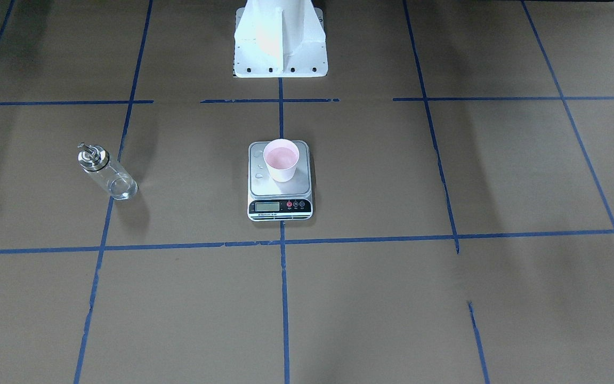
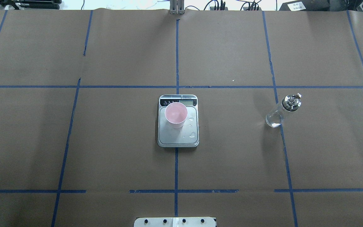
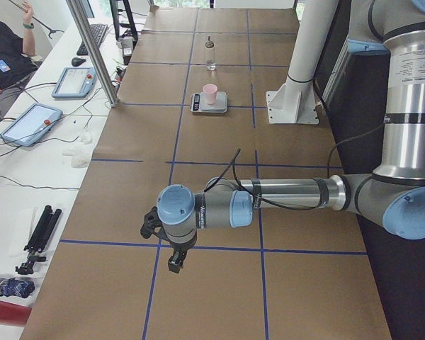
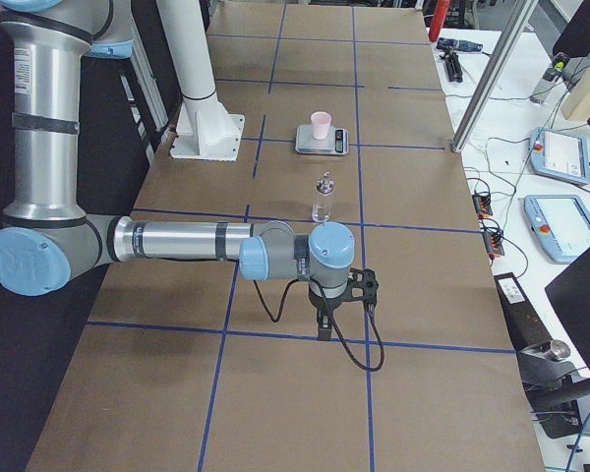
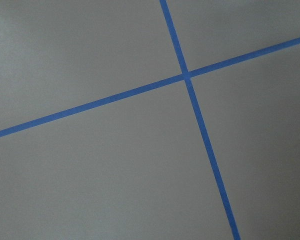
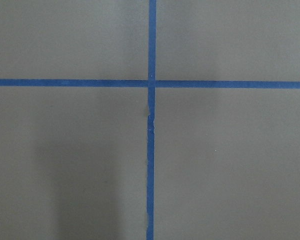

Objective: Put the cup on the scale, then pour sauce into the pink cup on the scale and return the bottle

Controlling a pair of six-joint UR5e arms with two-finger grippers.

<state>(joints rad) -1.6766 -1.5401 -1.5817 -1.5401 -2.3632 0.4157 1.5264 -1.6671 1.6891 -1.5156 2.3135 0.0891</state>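
Sauce on table — cup (image 1: pixel 282 170) on scale (image 1: pixel 262 185)

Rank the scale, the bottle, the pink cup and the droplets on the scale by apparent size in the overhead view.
1. The scale, clearly largest.
2-3. The bottle and cup: too close to rank; bottle longer, cup wider.
4. The droplets, smallest.

Two high cameras face each other, and both see the scale (image 2: pixel 175 138). Wrist cameras look down at tape (image 5: pixel 187 75), close.
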